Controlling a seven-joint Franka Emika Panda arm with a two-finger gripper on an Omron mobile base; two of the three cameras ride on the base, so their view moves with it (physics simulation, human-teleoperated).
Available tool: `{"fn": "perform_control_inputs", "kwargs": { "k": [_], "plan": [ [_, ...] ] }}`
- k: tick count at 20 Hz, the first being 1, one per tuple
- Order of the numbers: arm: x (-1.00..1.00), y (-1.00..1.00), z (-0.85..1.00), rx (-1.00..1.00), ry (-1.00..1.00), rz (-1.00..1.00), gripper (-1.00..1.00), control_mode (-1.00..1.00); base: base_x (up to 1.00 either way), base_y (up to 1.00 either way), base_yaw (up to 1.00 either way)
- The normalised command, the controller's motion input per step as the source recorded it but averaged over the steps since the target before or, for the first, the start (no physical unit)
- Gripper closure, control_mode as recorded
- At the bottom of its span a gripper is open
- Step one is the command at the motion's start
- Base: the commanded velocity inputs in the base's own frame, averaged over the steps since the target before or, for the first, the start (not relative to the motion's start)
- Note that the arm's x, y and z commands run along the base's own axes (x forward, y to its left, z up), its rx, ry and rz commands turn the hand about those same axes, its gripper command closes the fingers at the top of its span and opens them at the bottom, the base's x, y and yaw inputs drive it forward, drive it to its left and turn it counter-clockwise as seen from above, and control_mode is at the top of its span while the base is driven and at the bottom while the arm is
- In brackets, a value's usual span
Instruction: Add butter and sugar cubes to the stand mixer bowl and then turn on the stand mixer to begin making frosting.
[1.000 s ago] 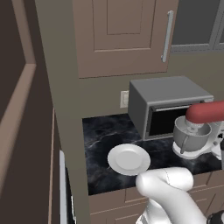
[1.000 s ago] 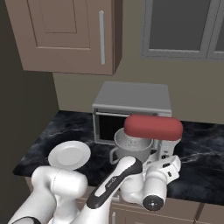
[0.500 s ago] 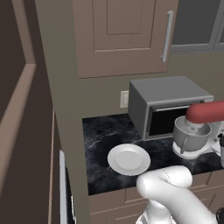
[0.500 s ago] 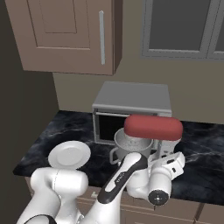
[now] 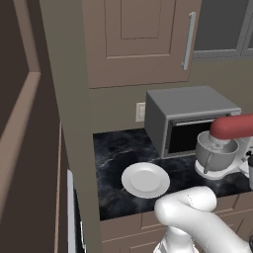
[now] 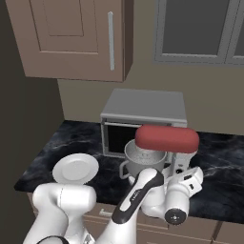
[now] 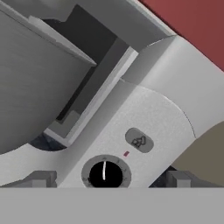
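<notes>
Grey and boxy, the microwave (image 6: pixel 143 121) stands behind the stand mixer (image 6: pixel 164 147), whose white column and red head lie directly ahead of the hand, very close. Its stand mixer bowl (image 7: pixel 35 83) sits to the left of the gripper (image 7: pixel 105 179) in the hand view, under the head. Between the widely parted fingertips (image 7: pixel 41 178) lies the mixer's small black dial (image 7: pixel 105 174); the jaws hold nothing.

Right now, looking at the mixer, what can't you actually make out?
- Inside of the bowl: hidden by the mixer's red head in both base views, so butter or sugar inside cannot be confirmed.
- Dial markings: too small in the hand view.
- Mixer's right side: cut off in the left base view.
</notes>
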Motion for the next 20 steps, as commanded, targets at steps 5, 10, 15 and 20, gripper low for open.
{"fn": "perform_control_inputs", "kwargs": {
  "k": [5, 10, 15, 20],
  "plan": [
    [0.0, 0.0, -0.14, -0.05, 0.0, 0.0, -1.0, -1.0, 0.0, 0.0, 0.0],
    [0.01, 0.0, -0.03, -0.05, 0.0, 0.0, -1.0, -1.0, 0.0, 0.0, 0.0],
    [0.08, 0.0, -0.01, -0.05, 0.0, 0.0, -1.0, -1.0, 0.0, 0.0, 0.0],
    [0.09, 0.0, 0.0, -0.05, 0.0, 0.0, -1.0, -1.0, 0.0, 0.0, 0.0]
  ]
}}
